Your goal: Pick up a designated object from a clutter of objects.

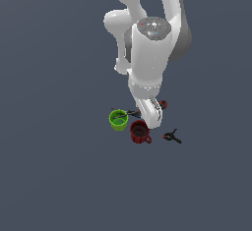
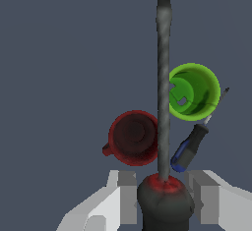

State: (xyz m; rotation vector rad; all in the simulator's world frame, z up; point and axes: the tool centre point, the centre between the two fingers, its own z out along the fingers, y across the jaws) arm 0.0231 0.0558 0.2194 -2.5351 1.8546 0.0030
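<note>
The red-and-black-handled screwdriver [image 2: 163, 77] lies between my fingers in the wrist view, with its handle [image 2: 165, 203] gripped and its long dark shaft pointing away past the cups. My gripper [image 2: 165, 198] is shut on that handle. In the exterior view my gripper [image 1: 150, 114] is low among the clutter, and a red bit of the handle [image 1: 162, 104] shows beside it. How high the screwdriver is off the floor I cannot tell.
A green cup [image 1: 118, 119] [image 2: 194, 91] and a dark red mug [image 1: 140, 132] [image 2: 133, 136] stand close to the gripper. The blue-and-black-handled tool [image 2: 189, 146] lies beside the green cup. A small black clamp [image 1: 173, 136] lies at the exterior view's right.
</note>
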